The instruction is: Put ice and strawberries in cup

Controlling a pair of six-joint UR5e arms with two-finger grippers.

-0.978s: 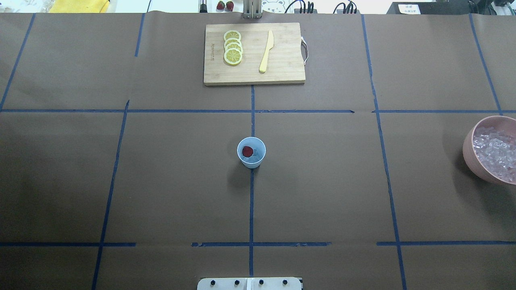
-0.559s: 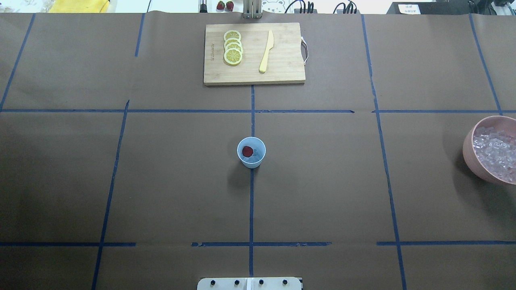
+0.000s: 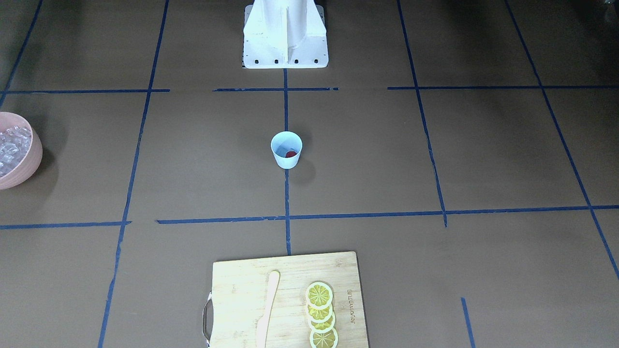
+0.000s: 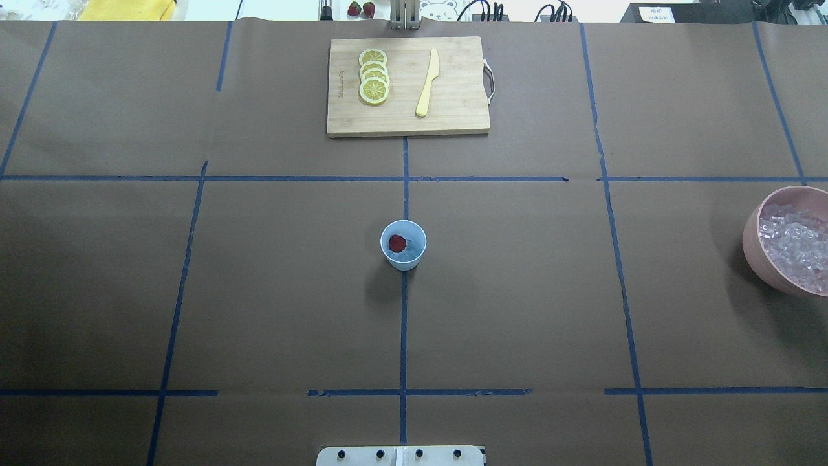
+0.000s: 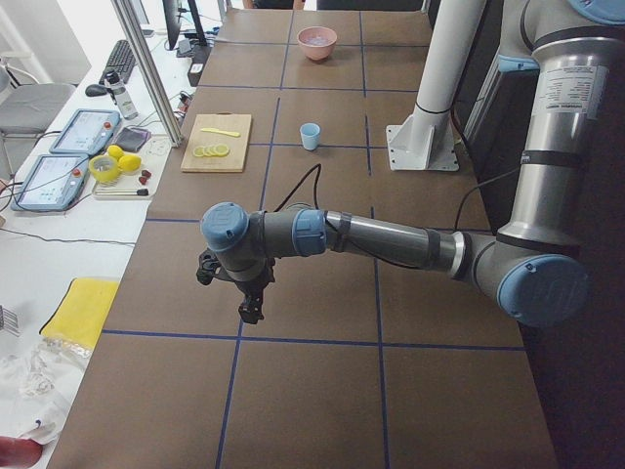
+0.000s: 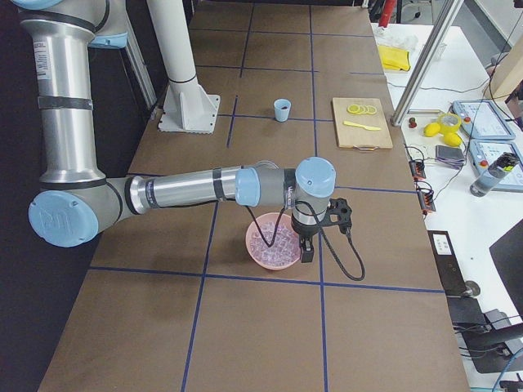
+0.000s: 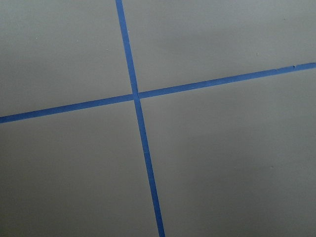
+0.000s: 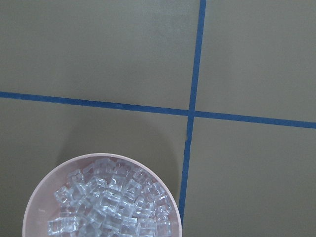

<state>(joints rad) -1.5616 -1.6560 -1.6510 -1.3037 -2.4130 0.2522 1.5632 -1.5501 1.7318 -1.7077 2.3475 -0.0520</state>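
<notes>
Broadly, one table (image 4: 259, 291) carries the board, bowl and cup. Two arms reach out high over its ends. The left gripper (image 5: 251, 311) hangs over bare tabletop and the right gripper (image 6: 308, 249) hangs at the bowl's (image 4: 750, 249) edge. Both have their fingers spread. One board (image 4: 453, 110) holds one knife (image 4: 427, 83) and four overlapping lemon slices (image 4: 374, 90). The one bowl holds heaped ice (image 4: 792, 246), too many cubes to count. One cup (image 4: 406, 264) stands upright mid-table with one strawberry (image 4: 397, 243) inside.

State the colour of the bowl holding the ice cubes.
The bowl is pink, clearest in the right wrist-mounted view.
</notes>
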